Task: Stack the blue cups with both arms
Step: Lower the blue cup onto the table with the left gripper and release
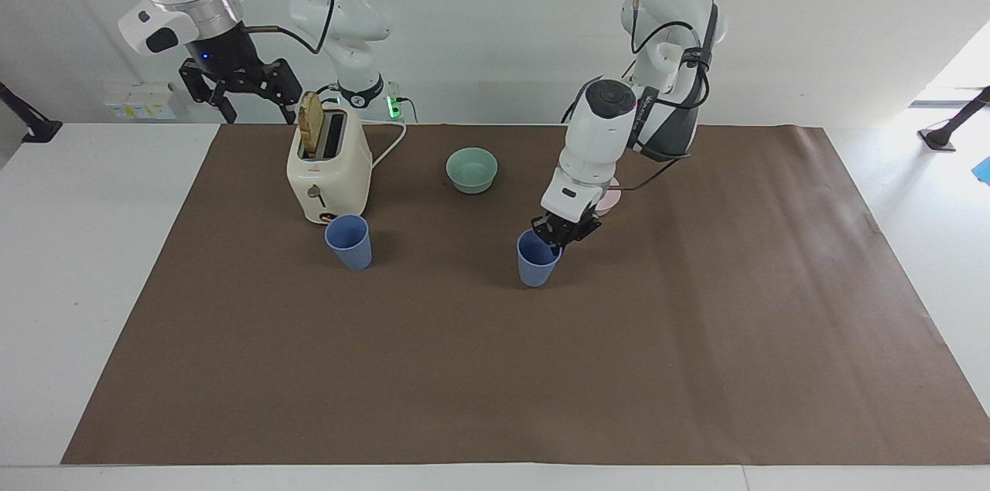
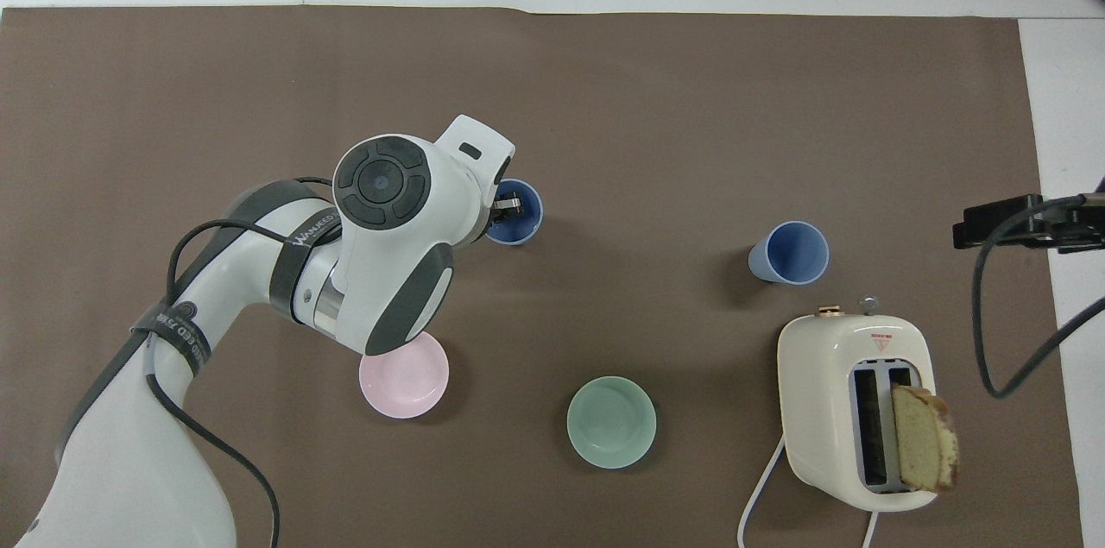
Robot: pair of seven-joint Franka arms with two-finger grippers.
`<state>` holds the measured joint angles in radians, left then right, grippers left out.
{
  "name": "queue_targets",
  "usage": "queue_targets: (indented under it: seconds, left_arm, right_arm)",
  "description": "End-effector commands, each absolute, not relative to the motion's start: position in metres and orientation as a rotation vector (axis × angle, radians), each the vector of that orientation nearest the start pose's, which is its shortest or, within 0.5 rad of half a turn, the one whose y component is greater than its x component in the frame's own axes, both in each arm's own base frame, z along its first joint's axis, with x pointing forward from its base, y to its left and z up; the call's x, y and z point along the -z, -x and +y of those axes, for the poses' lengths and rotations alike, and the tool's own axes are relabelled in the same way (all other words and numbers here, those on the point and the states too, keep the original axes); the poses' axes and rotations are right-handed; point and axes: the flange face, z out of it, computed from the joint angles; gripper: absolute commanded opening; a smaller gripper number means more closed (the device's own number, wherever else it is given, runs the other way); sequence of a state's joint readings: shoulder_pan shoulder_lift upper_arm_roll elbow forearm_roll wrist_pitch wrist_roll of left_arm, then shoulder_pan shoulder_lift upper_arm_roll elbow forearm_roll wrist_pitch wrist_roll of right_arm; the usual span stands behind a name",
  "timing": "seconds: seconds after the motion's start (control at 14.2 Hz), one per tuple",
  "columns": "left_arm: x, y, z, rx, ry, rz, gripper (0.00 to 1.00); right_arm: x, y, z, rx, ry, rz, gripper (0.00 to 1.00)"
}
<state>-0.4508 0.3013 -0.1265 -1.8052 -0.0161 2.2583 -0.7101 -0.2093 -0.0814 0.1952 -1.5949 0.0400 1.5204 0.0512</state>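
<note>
Pinching one blue cup [image 1: 537, 259] rim with left fingers [image 1: 558, 234], toaster-side cup [image 1: 349, 241] unstacked; right fingers [image 1: 241, 93] spread, waiting.

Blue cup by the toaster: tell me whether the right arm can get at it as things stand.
Probably yes. The right tool hangs open near the toaster, and the blue cup stands uncovered just past it; only the toaster needs skirting.

The left arm [image 2: 380, 246] covers part of the pink bowl [image 2: 406, 380] from above, and from across the table only a sliver of that bowl shows past its wrist. The right gripper [image 2: 1006, 224] is cut off at the overhead view's edge, its fingertips visible there.
</note>
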Motion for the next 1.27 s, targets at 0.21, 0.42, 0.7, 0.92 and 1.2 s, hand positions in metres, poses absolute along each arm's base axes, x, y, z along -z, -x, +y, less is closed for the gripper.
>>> queue_targets:
  seconds: [0.21, 0.42, 0.7, 0.92, 1.2]
  left_arm:
    - [-0.380, -0.532, -0.350, 0.174, 3.242, -0.197, 0.00]
    - [-0.379, -0.532, -0.347, 0.185, 3.247, -0.202, 0.23]
    - [-0.388, -0.539, -0.345, 0.195, 3.247, -0.224, 1.00]
    - [-0.411, -0.549, -0.326, 0.208, 3.227, -0.259, 1.00]
    - [-0.462, -0.563, -0.265, 0.265, 3.200, -0.278, 1.00]
  right_arm:
    - [-0.653, -0.522, -0.001, 0.029, 3.101, 0.133, 1.00]
    - [-0.653, -0.522, -0.010, 0.025, 3.103, 0.157, 1.00]
    - [-0.653, -0.522, -0.006, 0.022, 3.093, 0.149, 1.00]
    - [-0.652, -0.519, -0.008, 0.011, 3.090, 0.150, 1.00]
    - [-0.639, -0.520, 0.028, 0.032, 3.088, 0.082, 1.00]
